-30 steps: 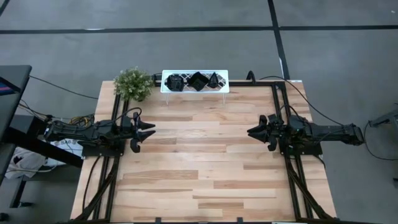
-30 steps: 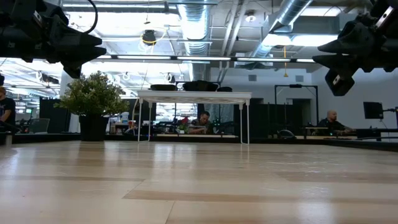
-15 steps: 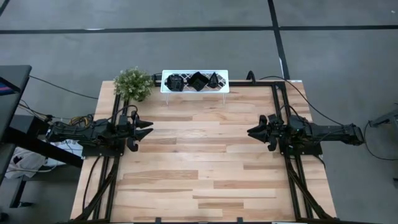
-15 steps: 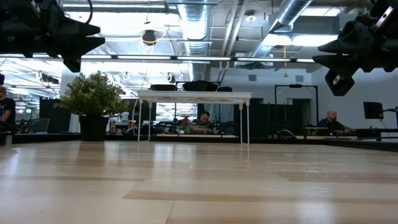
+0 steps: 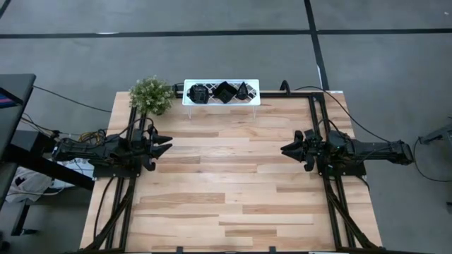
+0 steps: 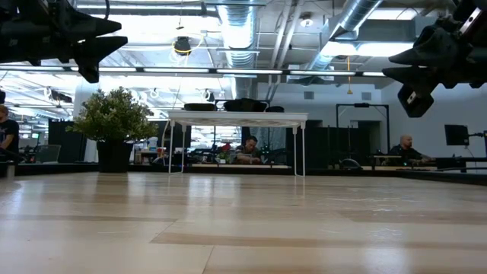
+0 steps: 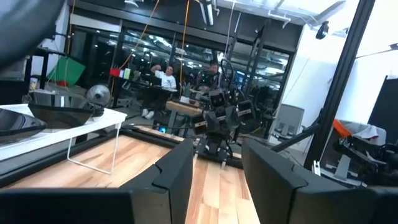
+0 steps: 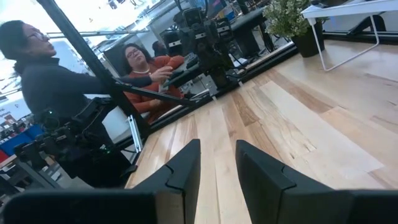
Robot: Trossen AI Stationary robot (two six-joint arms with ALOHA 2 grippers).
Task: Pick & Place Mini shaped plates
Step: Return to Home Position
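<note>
Three glossy black mini shaped plates (image 5: pixel 200 93) (image 5: pixel 224 92) (image 5: pixel 243 89) lie on top of a white rack (image 5: pixel 187 85) at the table's far edge; the low view shows them as dark shapes (image 6: pixel 245 104) on the rack's top (image 6: pixel 237 116). My left gripper (image 5: pixel 168 146) hovers level at the table's left side, open, nothing between its fingers (image 7: pixel 177 171). My right gripper (image 5: pixel 284 149) hovers level at the right side, open and empty (image 8: pixel 217 168). Both are well above the wood and far from the rack.
A green potted plant (image 5: pixel 151 95) stands left of the rack at the far left corner. Black frame rails (image 5: pixel 319 127) run along both table sides. Bare wood (image 5: pixel 226 176) lies between the arms. People (image 8: pixel 56 93) are beyond the table's left side.
My left gripper has tipped up from slanting slightly down to level, and its fingertips have drawn a little toward the table's left edge. It stays open. The right arm and the plates have kept still.
</note>
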